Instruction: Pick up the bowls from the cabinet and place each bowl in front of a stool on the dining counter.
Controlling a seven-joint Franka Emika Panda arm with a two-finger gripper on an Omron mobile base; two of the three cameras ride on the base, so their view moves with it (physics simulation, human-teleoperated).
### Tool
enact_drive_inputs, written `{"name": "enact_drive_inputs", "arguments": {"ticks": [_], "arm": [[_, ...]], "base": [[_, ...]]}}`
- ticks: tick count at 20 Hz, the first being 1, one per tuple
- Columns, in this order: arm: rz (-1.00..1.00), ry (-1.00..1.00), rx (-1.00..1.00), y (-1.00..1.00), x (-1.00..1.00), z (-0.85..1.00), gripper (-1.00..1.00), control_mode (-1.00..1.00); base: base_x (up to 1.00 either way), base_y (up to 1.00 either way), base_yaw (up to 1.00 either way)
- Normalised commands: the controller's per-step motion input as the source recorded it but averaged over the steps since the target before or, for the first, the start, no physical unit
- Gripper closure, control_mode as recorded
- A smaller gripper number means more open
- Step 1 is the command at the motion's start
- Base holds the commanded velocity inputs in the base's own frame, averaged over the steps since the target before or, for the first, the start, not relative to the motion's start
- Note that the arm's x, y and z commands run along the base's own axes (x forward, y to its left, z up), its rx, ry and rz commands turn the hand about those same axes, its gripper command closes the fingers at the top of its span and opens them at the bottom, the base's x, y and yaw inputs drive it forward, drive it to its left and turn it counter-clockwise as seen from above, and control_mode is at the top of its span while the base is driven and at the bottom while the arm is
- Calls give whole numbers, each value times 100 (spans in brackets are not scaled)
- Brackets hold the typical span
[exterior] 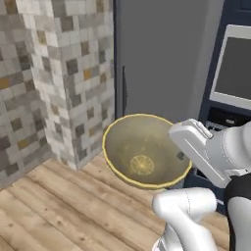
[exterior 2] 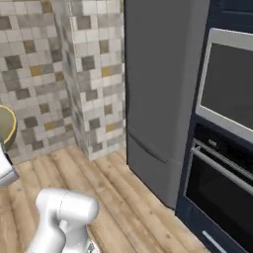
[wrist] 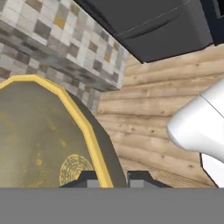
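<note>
High above the wooden floor [exterior: 59, 196], the tan-yellow bowl [exterior: 142, 149] hangs in the air in front of the robot. It is near the tiled wall [exterior: 73, 83] on the left and the grey fridge [exterior: 162, 59] behind. The gripper [wrist: 111, 178] is almost shut and pinches the bowl's rim. In the hand view 1 finger tip [wrist: 87, 178] sits inside the bowl and the other sits outside, with the yellow edge between them.

The bowl looks hard and stiff, so it will not bend. It looks light enough for 1 hand, I think. It may be smooth and a bit slippery, and it could crack if it falls. Only a thin bit of rim is held, so the bowl tips on its side and could swing or slip. The rim is the best place to hold it.

No words or labels can be read on the bowl, the fridge or the dark oven [exterior 2: 222, 163] on the right.
</note>
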Motion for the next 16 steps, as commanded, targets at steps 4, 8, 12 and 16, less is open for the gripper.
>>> {"name": "enact_drive_inputs", "arguments": {"ticks": [4,8,12,16], "arm": [[0,0,0,0,0,0,100,100],[0,0,0,0,0,0,100,100],[0,0,0,0,0,0,100,100],[0,0,0,0,0,0,100,100]], "base": [[7,1,78],[6,0,83],[2,0,87],[9,0,87]]}}
